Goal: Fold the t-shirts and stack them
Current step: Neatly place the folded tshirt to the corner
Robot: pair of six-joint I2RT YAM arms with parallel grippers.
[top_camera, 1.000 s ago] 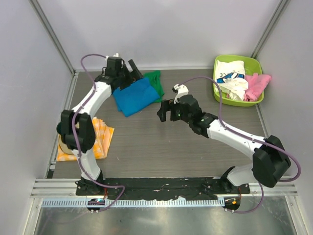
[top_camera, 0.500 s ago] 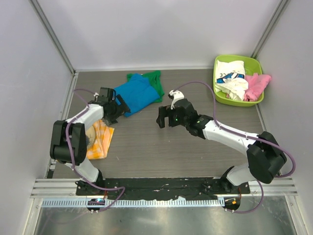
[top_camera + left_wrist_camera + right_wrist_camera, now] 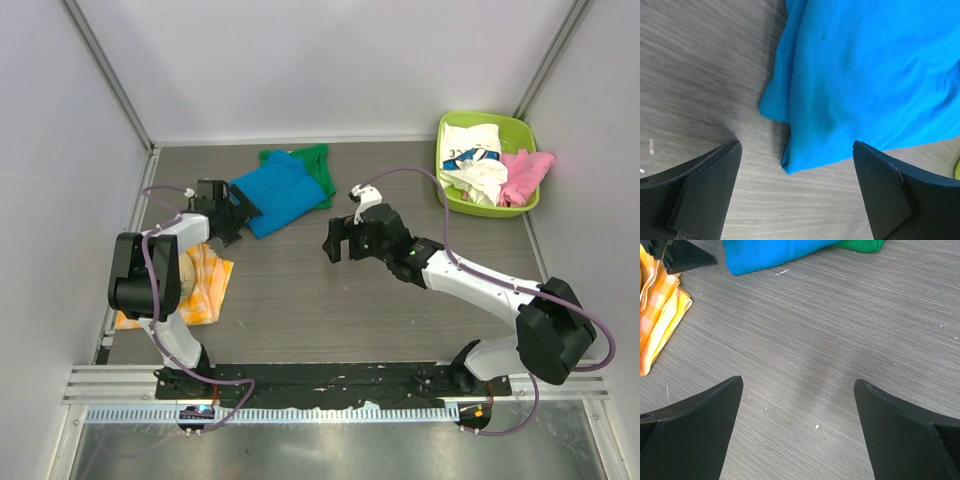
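Blue t-shirt [image 3: 280, 192] overlaps green t-shirt [image 3: 318, 166], two others [image 3: 478, 160] fill one tub [image 3: 522, 124]; left pincer [image 3: 241, 213], right pincer [image 3: 336, 243] gape.

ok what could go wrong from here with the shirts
The open left gripper sits at a corner of the blue t-shirt; a pinch there may catch one layer and spoil the fold.
The blue one overlaps the green t-shirt, so dragging could shift both.
The white t-shirt and pink t-shirt heaped in the lime basket may come out together.
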